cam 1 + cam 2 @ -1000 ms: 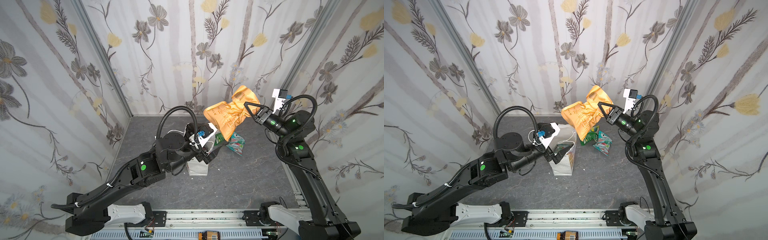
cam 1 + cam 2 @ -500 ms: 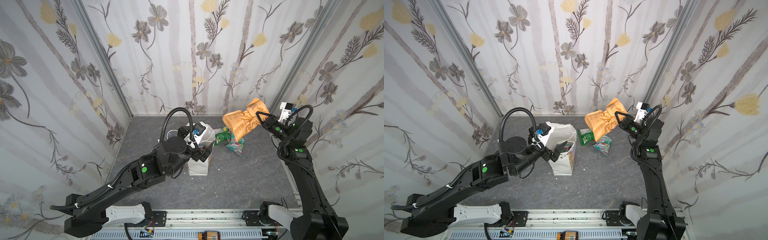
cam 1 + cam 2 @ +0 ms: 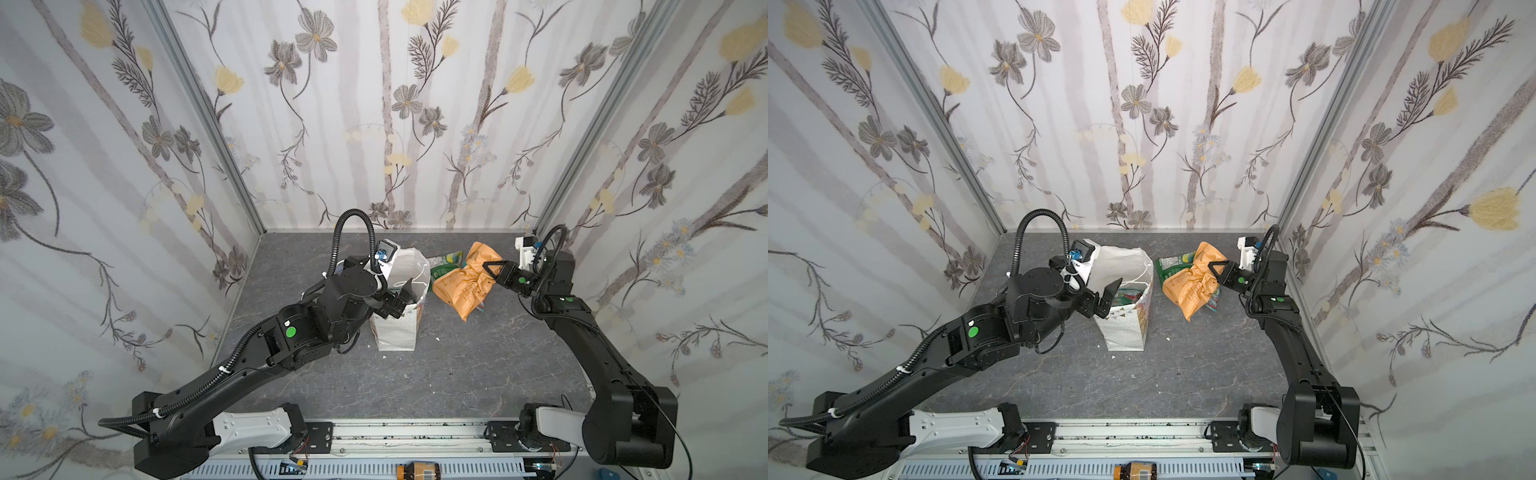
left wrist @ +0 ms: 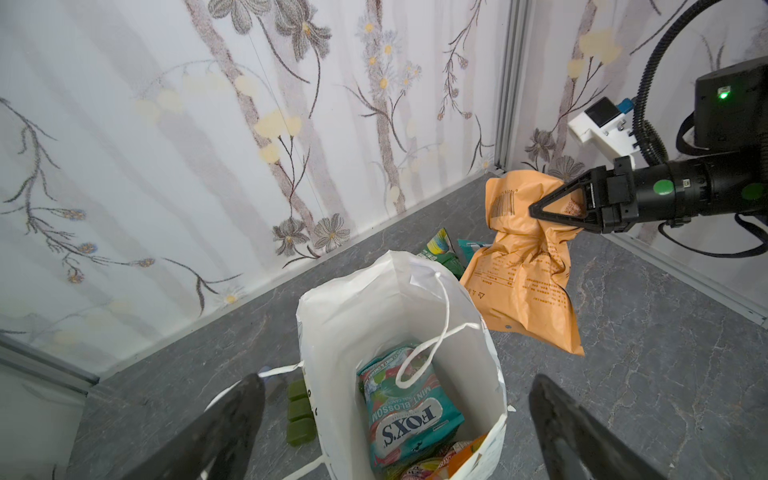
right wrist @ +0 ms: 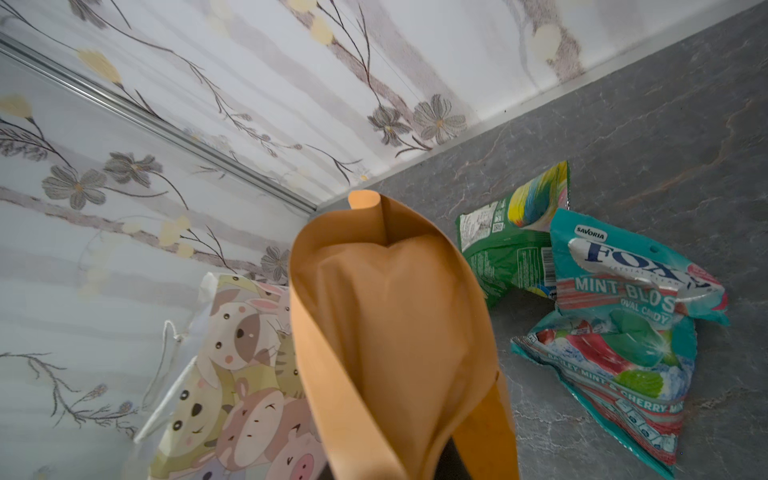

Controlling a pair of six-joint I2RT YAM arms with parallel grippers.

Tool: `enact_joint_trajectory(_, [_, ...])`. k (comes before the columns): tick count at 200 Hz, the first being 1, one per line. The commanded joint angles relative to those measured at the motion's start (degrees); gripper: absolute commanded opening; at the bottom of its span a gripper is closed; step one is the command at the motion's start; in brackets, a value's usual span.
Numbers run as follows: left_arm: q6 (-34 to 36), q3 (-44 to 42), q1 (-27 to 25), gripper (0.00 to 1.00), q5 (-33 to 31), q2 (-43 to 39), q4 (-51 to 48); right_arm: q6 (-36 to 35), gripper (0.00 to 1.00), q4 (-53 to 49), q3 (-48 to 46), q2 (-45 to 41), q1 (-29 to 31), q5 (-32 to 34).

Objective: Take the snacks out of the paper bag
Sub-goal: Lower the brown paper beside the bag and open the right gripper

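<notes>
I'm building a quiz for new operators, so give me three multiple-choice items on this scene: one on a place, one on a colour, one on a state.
1. Where does the crinkly green packet lie?
A) inside the tall white paper bag
B) on the grey table, outside the bag
C) in the left gripper

2. What colour is the large pouch that the right gripper holds?
A) blue
B) orange
C) white

3. How is the left gripper?
A) open at the bag's mouth
B) shut on a cord handle
C) shut on a teal packet

1 B: it rests on the table beyond the bag.
2 B: the pinched pouch is orange.
3 A: its fingers stand wide apart.
</notes>
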Motion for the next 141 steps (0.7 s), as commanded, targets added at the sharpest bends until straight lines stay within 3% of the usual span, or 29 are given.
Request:
enact_joint_trajectory(1, [-3.16,0.35,1.07,1.0,1.59,0.0,-1.66,-6.76,0.08,-2.93,0.44,3.54,2.16,1.03])
enact_joint_trajectory(83, [-4.81,-0.66,2.75,1.0,4.45,-0.22,-3.25,-9.78,0.12,-1.49,2.17,19.99,6.11,0.02])
enact_joint_trajectory(105, [-5.03,-0.97,2.94,1.0,4.78,-0.22,-3.34,-9.75,0.2,-0.29,2.26,21.48,6.2,0.99])
enact_joint_trajectory(141, [-5.14,-1.41,3.24,1.0,4.7,-0.22,-3.43,-10.68,0.41,-0.77,2.45,21.37,6.3,5.63])
